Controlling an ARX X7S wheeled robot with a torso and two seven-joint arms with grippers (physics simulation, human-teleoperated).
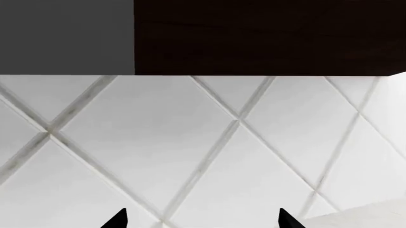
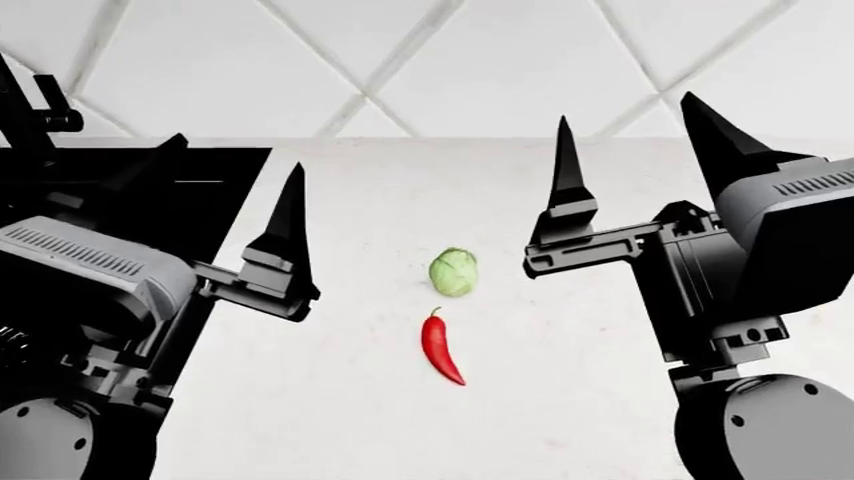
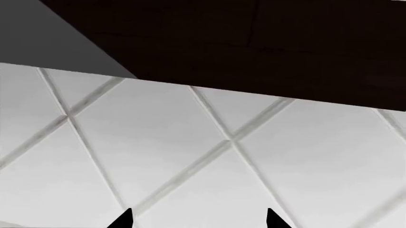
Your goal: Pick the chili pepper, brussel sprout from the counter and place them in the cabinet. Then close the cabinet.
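Your right gripper [image 2: 638,160] stands wide, fingers pointing up at the wall, holding nothing. It sits in the right half of the head frame, above and right of the produce. Your left gripper [image 2: 227,190] is also spread and empty, at left centre, over the edge of the black sink [image 2: 147,200]. Both wrist views show only tiled wall and the dark cabinet [image 1: 266,38] underside across the top; fingertips well apart.

The sprout [image 2: 454,272] lies at frame centre on the counter [image 2: 574,400], the pepper [image 2: 442,347] just below it, near but apart. Nothing is picked yet, so you're at the first grasp. Next move, I'd say: tilt one gripper down over one item, then descend and close. The pepper lies low and thin, so straddle it across its width.
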